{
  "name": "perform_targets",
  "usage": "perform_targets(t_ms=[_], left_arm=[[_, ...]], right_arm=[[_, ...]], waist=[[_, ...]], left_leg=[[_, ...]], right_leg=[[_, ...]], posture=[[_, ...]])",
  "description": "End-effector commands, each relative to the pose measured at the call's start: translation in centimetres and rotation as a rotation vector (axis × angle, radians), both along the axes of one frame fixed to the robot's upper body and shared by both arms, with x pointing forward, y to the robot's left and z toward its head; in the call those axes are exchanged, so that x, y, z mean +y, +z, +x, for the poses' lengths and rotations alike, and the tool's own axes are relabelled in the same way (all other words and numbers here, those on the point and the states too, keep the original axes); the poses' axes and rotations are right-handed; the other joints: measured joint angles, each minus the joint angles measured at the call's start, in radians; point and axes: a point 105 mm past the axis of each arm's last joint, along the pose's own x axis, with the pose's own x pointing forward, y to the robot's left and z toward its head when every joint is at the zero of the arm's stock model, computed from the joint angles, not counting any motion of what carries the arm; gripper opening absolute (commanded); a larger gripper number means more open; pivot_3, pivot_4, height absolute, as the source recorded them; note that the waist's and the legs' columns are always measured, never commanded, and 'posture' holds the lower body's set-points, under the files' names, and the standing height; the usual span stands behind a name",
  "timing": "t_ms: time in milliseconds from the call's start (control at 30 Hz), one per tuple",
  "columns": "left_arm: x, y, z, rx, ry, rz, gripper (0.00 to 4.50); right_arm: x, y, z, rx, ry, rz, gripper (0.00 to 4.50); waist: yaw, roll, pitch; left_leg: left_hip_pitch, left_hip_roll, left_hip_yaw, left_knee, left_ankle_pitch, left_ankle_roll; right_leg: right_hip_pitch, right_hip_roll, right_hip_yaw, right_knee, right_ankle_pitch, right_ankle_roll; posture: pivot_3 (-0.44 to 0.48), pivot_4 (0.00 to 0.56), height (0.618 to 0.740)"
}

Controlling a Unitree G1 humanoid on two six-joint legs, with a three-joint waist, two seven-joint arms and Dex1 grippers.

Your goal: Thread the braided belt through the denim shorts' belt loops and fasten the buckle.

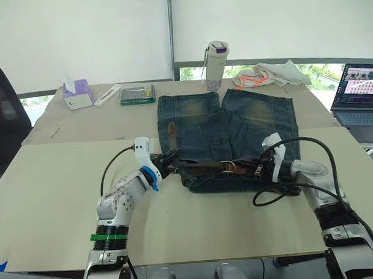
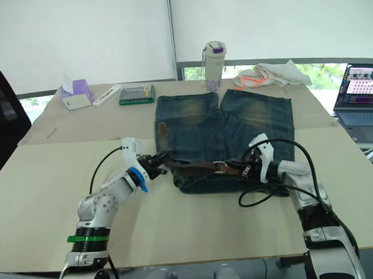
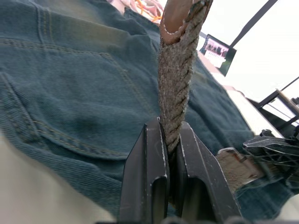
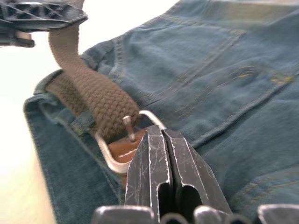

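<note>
Pinching the woven braided belt (image 3: 175, 84) – left gripper (image 3: 172, 154), right gripper (image 4: 163, 154) closed beside silvery rectangular buckle (image 4: 122, 140), denim shorts (image 1: 235, 131).

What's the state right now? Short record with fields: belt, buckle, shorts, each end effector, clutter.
belt: braided belt lies along the waistband of the denim shorts, its strap passed through the buckle frame
buckle: buckle on the waistband, prong up against the braid
left end effector: left end effector shut on the belt's tip end
right end effector: right end effector shut at the buckle's leather tab
clutter: bottle, tissue box, laptop, white cloth on the far side of the table
</note>
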Motion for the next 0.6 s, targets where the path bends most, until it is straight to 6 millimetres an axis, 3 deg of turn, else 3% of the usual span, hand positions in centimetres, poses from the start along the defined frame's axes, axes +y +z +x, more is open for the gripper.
perform_targets(t_ms=[33, 233, 600], left_arm=[[0.6, 1.1, 0.0, -0.06, 0.018, -0.004, 0.0], [0.7, 1.1, -0.1, -0.053, 0.023, -0.009, 0.0], [0.7, 1.2, 0.1, -0.057, 0.031, -0.008, 0.0]], right_arm=[[1.0, 1.1, 0.2, -0.069, 0.068, -0.017, 0.01], [2.3, 0.8, 0.6, -0.076, 0.109, -0.044, 0.01], [2.3, -0.6, 0.3, -0.054, 0.144, -0.115, 0.01]], waist=[[0.001, 0.0, 0.0], [0.0, 0.0, 0.0], [0.0, 0.001, 0.0]], left_leg=[[0.0, 0.0, 0.0, 0.0, 0.0, 0.0], [0.0, 0.0, -0.001, 0.0, 0.0, 0.0], [0.0, 0.0, -0.002, 0.0, 0.0, 0.0]], right_leg=[[0.0, 0.0, 0.0, 0.0, 0.0, 0.0], [0.0, 0.0, 0.0, 0.001, 0.0, 0.0], [0.0, 0.0, 0.0, 0.001, 0.0, 0.0]], posture=[[0.0, 0.15, 0.74], [0.0, 0.15, 0.74], [0.0, 0.15, 0.74]])
